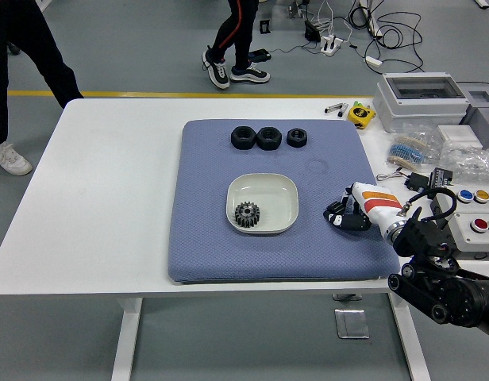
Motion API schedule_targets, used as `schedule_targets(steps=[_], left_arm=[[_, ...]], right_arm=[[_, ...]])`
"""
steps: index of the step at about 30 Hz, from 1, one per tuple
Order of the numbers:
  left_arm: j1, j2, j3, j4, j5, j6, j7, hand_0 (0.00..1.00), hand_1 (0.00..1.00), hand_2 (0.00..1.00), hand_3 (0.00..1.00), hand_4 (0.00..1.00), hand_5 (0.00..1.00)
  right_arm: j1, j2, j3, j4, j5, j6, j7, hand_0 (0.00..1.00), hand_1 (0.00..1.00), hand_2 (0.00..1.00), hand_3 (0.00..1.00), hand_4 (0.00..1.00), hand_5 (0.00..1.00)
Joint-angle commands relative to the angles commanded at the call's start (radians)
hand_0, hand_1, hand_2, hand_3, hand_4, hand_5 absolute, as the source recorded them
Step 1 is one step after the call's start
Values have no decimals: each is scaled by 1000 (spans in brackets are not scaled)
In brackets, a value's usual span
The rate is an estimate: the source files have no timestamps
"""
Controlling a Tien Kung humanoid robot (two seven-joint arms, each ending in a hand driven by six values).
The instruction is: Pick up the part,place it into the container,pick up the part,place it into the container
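The right hand (pixel 345 217) rests near the blue mat's (pixel 205 238) right edge, fingers curled, seemingly empty. A gear (pixel 247 213) sits in the white dish (pixel 280 194).

You can read no text, label, brand or number anywhere here. The print on the bagged parts (pixel 476 164) at the table's right is too small for you to make out
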State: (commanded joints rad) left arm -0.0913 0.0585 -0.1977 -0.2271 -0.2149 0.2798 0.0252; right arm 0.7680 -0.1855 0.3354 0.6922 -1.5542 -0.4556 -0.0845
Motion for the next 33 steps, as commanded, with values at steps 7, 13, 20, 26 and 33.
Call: schedule_targets(steps=[7,13,20,26,33], left_arm=[[0,0,-1,0,3,0,1,617,595,700,599,582,593],[1,1,-1,1,3,-1,0,617,593,699,599,581,595],[3,0,-3,2,7,0,1,617,593,699,599,582,596],[8,0,-12,2,21,1,5,617,593,699,599,582,597],[7,2,-12,1,25,3,5,617,593,695,599,582,596]], right_arm=[[-3,-12,22,32,-12,-8,2,7,62,166,272,746,428],[-1,-34,47,76,-33,-14,-2,7,60,162,267,747,425],[-8,-55,86,173,-82,-38,-10,5,60,161,263,749,423],[-6,-46,78,294,-116,-78,-19,6,60,161,263,760,418],[20,34,22,283,-94,-69,-28,45,105,226,427,897,536]])
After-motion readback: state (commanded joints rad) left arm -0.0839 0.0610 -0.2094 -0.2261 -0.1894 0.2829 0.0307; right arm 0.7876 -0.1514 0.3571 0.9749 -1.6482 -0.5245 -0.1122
